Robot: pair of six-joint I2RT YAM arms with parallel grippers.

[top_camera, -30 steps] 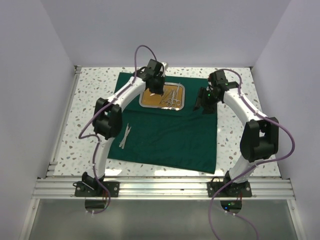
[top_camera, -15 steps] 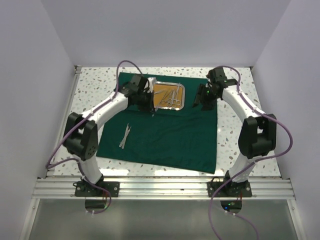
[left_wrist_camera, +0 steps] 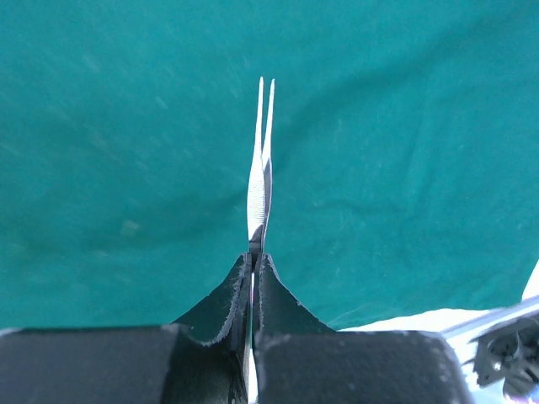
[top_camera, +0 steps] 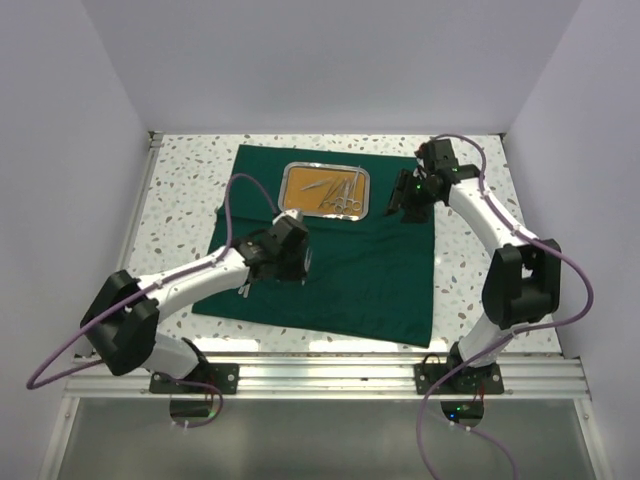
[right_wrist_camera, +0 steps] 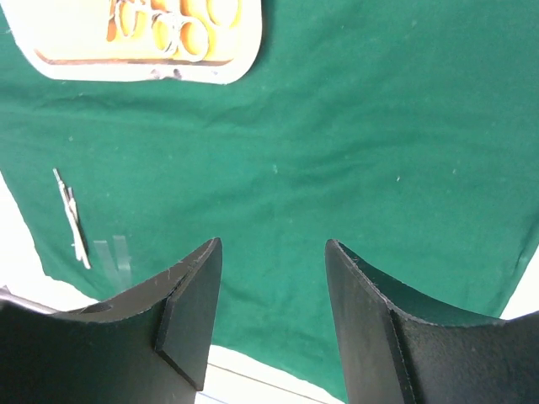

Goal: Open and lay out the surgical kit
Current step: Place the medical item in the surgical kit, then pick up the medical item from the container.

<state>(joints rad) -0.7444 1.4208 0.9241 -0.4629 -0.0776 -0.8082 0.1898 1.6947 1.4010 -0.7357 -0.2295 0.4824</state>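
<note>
The dark green cloth [top_camera: 350, 270] lies spread flat on the table. The steel tray [top_camera: 283, 195] with an orange-brown floor sits at the cloth's far edge and holds ring-handled instruments [top_camera: 343, 197]. My left gripper [top_camera: 298, 265] hovers over the cloth's left middle, shut on silver tweezers [left_wrist_camera: 261, 160] that point forward from the fingertips [left_wrist_camera: 268, 273]. Two slim instruments lie on the cloth near its left edge, mostly behind my left arm in the top view. My right gripper [top_camera: 405, 212] is open and empty above the cloth [right_wrist_camera: 337, 151], right of the tray [right_wrist_camera: 152, 71].
The speckled tabletop [top_camera: 185, 180] surrounds the cloth. White walls enclose the left, back and right sides. An aluminium rail [top_camera: 330, 375] runs along the near edge by the arm bases.
My left arm has swung from over the tray back toward the near left, carrying the tweezers over the cloth. The right arm has barely moved.
</note>
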